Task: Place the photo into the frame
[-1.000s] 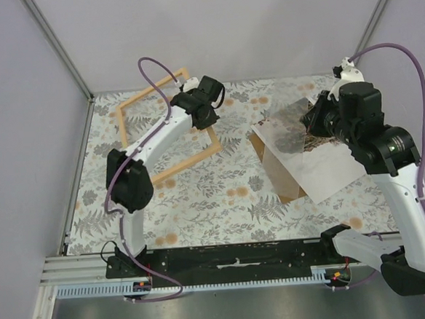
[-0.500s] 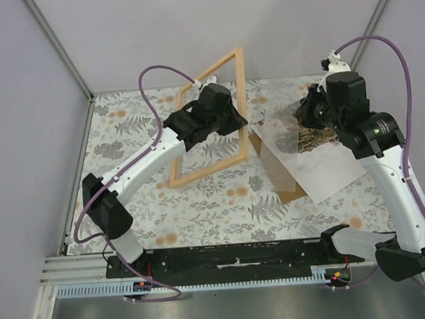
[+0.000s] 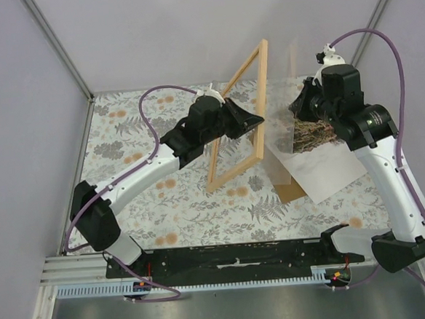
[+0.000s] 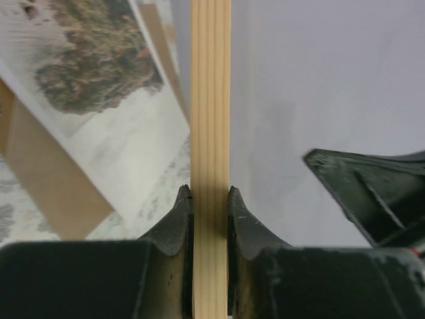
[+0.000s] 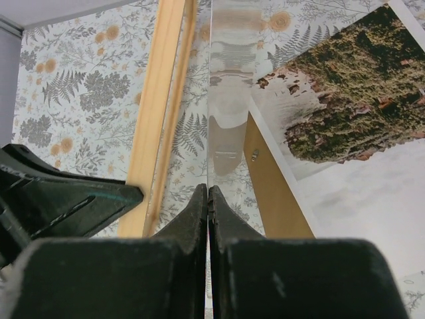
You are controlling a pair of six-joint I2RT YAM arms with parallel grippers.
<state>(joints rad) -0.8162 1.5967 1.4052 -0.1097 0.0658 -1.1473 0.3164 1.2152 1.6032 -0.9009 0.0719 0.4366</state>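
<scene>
From overhead, the frame (image 3: 262,72), a thin rectangle of pale raw wood, stood lifted on edge over the fern-printed table (image 3: 186,198), just right of centre, its top leaning toward 1 o'clock. The left gripper (image 3: 259,117) met its right-hand rail about halfway up. Through the frame's opening the table's pattern and some of the grey wall behind showed. Toward 3 o'clock of it, near but apart, the right gripper (image 3: 299,109) held a clear, glossy pane (image 3: 294,73) upright. The photo (image 3: 320,159), matte paper with a dark mossy patch over a pale field, lay flat outside the frame at its 4 o'clock, on a brown backing board (image 3: 289,188). The left wrist camera showed what the overhead view could not: both fingers were clamped hard against the rail's narrow, straight-grained edge, with the photo and board blurred at 10 o'clock. The right wrist camera showed its fingers pressed together on the pane's thin edge. The sheet was nearly invisible except for pale reflections, with the frame's rail at 11 o'clock and the photo at 2 o'clock.
</scene>
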